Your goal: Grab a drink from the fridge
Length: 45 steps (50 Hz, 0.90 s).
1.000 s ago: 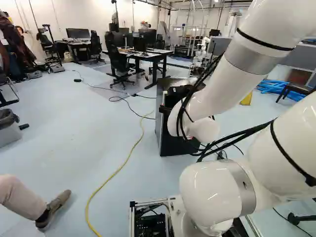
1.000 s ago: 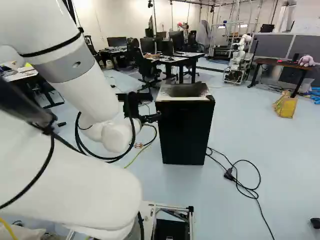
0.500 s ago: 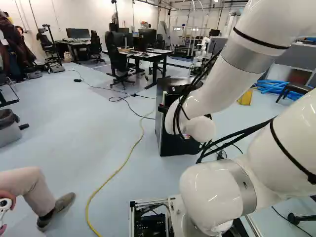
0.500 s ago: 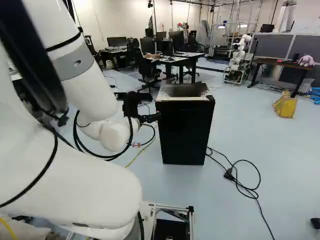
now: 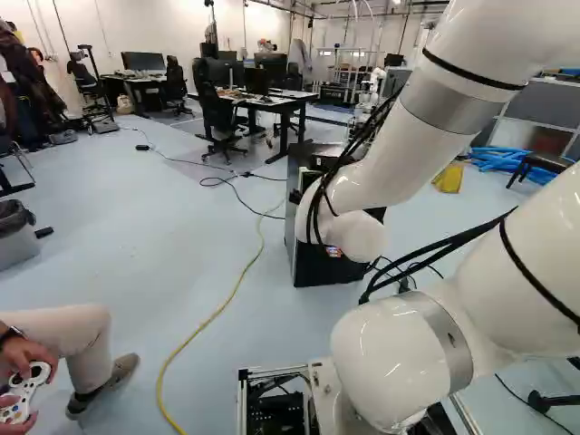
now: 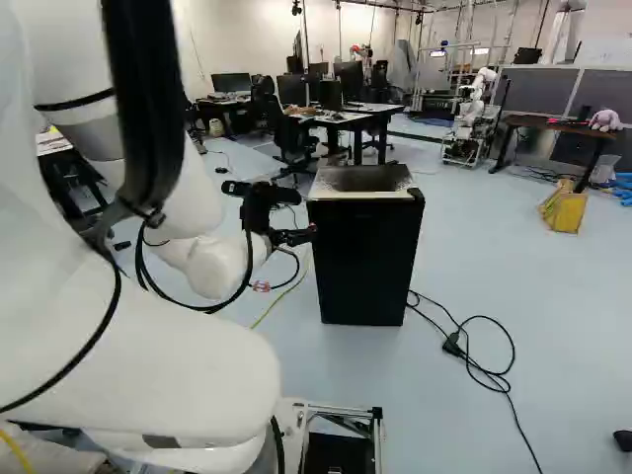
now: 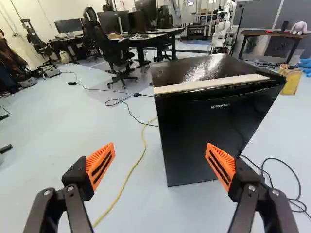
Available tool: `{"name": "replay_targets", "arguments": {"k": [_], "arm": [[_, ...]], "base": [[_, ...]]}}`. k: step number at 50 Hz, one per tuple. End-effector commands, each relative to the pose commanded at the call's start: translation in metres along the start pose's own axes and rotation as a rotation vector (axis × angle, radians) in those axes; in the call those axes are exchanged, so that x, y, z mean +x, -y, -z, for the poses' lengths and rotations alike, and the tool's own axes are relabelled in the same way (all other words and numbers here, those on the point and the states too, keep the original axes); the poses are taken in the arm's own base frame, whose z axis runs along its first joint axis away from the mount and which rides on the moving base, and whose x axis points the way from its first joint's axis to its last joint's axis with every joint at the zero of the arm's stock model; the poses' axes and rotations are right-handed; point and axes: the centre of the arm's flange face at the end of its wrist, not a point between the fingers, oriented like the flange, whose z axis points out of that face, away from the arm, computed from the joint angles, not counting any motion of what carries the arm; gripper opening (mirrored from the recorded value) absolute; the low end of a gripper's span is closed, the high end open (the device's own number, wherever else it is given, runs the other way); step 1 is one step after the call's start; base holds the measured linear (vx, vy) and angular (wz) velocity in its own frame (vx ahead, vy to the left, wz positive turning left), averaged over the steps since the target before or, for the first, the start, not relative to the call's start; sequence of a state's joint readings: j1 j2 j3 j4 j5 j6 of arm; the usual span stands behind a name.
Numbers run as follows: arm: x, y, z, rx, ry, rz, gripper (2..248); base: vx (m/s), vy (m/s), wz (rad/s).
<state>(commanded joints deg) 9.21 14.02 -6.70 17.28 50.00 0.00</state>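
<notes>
Holds the gripper left of the middle of the right base view, orange-padded fingers spread wide apart. Faces the black fridge, upright on the floor around the middle of that view, door shut. Reaches in from the upper right of the left base view, partly hiding the fridge. Shows a yellow cable along the floor, left of the fridge there.

White arm bent, reaching forward, orange-padded fingers spread wide apart
</notes>
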Motion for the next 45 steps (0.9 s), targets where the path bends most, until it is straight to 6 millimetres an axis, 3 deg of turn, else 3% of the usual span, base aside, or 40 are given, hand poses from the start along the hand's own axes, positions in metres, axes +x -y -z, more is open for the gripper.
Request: {"name": "replay_targets", "arguments": {"k": [17, 45], "arm": [[-0.004, 0.013, -0.004, -0.031, 0.023, -0.049, 247], [-0.019, 0.042, -0.040, -0.119, 0.104, -0.097, 247]], "base": [[0.000, 0.000, 0.000], [0.000, 0.000, 0.000]]}}
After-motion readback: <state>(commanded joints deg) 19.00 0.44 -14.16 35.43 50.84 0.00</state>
